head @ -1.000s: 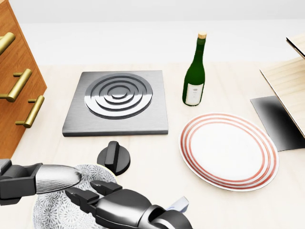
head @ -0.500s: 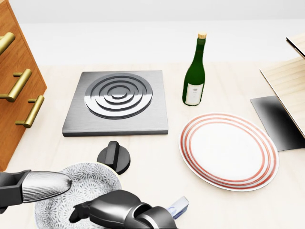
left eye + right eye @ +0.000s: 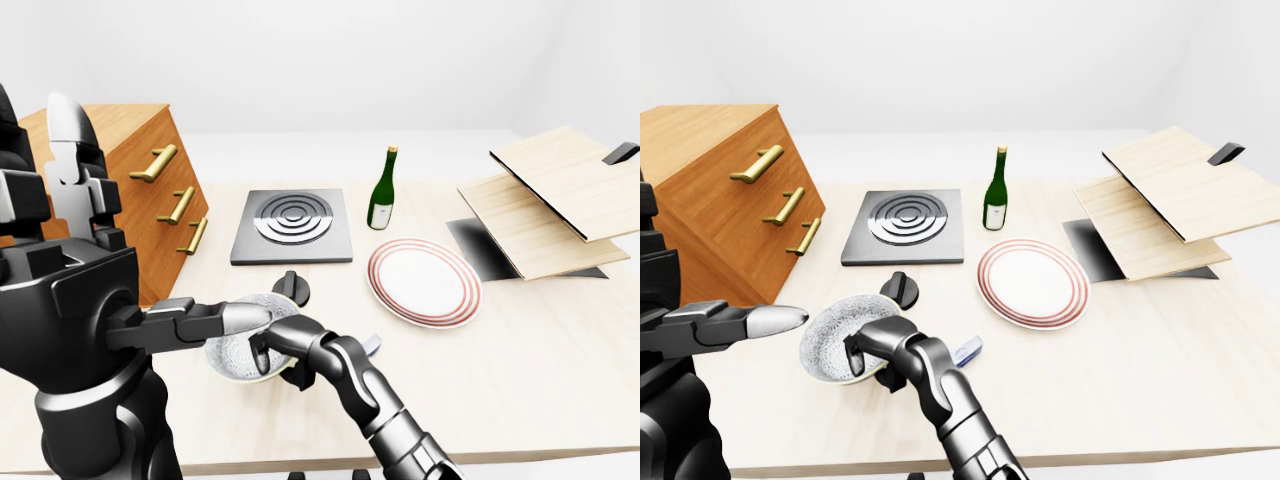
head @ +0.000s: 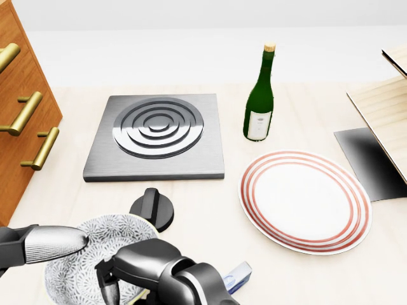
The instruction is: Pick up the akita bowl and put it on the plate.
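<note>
— Right hand (image 4: 137, 267) has its fingers curled over the near rim of the akita bowl (image 4: 86, 254), low left in the head view. Why that edge?

— Probably to tip and lift it. Left hand (image 4: 48, 244) hovers beside, open, holding nothing.

— And the plate (image 4: 305, 200)?

— Bare, right of centre on the table (image 4: 210, 203), so clear to receive it.

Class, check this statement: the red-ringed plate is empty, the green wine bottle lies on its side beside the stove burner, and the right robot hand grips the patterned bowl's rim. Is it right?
One detail is wrong. The green wine bottle stands upright, not on its side, as the head view shows. The rest holds: the red-ringed plate is empty, the bottle is beside the stove burner, and the right robot hand grips the patterned bowl at its rim.
</note>
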Robot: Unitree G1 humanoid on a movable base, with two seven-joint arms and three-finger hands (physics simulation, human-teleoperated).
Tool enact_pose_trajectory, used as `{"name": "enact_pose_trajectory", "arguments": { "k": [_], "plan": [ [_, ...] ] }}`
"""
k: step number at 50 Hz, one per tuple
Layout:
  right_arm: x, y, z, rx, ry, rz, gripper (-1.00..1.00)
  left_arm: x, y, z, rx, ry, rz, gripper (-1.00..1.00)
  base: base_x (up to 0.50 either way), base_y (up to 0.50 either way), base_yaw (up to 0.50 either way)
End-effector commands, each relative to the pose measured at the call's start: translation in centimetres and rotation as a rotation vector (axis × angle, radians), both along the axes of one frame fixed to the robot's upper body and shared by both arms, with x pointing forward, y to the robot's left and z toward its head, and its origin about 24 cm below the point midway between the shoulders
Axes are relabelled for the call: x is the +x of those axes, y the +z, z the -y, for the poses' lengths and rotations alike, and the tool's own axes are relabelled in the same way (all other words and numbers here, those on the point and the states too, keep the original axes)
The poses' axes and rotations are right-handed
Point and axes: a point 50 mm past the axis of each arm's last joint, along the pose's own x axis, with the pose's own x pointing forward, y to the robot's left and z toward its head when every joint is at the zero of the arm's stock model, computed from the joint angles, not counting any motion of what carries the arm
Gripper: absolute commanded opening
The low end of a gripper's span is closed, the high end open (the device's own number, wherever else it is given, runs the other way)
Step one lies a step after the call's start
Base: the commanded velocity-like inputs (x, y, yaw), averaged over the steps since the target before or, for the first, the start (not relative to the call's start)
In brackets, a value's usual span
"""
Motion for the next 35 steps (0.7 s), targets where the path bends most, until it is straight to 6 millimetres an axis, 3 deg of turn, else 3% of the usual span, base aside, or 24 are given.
{"name": "enact_pose_trajectory", "arguments": {
  "k": [1,6,12,22,25,32,35],
  "plan": [
    [0.2,1.1,-0.3,0.058,0.010,0.002,-1.00,0.0,-0.1,-0.1,-0.004,-0.001,-0.004,1.00,0.00,0.00,0.00],
    [0.0,4.1,-1.4,0.157,0.075,0.013,-1.00,0.0,0.0,0.0,-0.004,-0.008,-0.001,1.00,0.00,0.00,0.00],
    [0.4,9.7,-2.6,0.297,0.156,0.116,-1.00,-0.2,0.1,0.0,-0.003,-0.005,0.007,1.00,0.00,0.00,0.00],
    [1.1,15.6,-3.0,0.451,0.210,0.248,-1.00,-0.3,0.4,-0.1,-0.013,-0.009,0.025,1.00,0.00,0.00,0.00],
    [1.7,16.6,-2.8,0.458,0.213,0.274,-1.00,-0.3,0.4,-0.1,-0.016,-0.009,0.030,1.00,0.00,0.00,0.00],
    [5.5,17.8,-0.7,0.413,0.154,0.271,-1.00,-0.2,0.6,-0.2,-0.022,-0.011,0.039,1.00,0.00,0.00,0.00],
    [6.6,17.1,0.8,0.389,0.117,0.246,-1.00,-0.2,0.7,-0.2,-0.021,-0.010,0.043,1.00,0.00,0.00,0.00]
  ]
}}
